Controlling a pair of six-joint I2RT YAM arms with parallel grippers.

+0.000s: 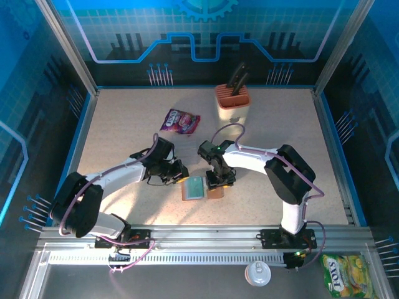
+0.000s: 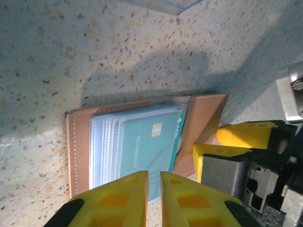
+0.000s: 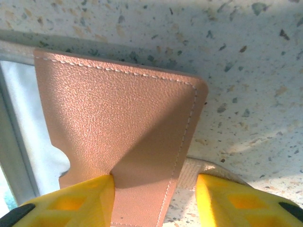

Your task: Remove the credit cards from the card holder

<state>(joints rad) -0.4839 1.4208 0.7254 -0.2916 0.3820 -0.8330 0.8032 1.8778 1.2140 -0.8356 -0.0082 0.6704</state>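
From above, the left arm reaches forward and inward, its left gripper (image 1: 177, 173) low over the speckled table (image 1: 124, 124), just left of the small brown leather-look bifold card holder (image 1: 216, 194). The card holder lies open near the front middle. The right arm folds back from its elbow, and its right gripper (image 1: 218, 180) points down onto the card holder's right half.

At the left wrist, the yellow fingers (image 2: 118, 198) are almost together above the near edge of a teal credit card (image 2: 147, 146), which sits in clear sleeves (image 2: 102, 146). I cannot tell if anything is pinched.

At the right wrist, the jaws stand partly apart. The raised brown flap (image 3: 123, 118) is between them, touching one finger (image 3: 75, 203) and clear of the other.
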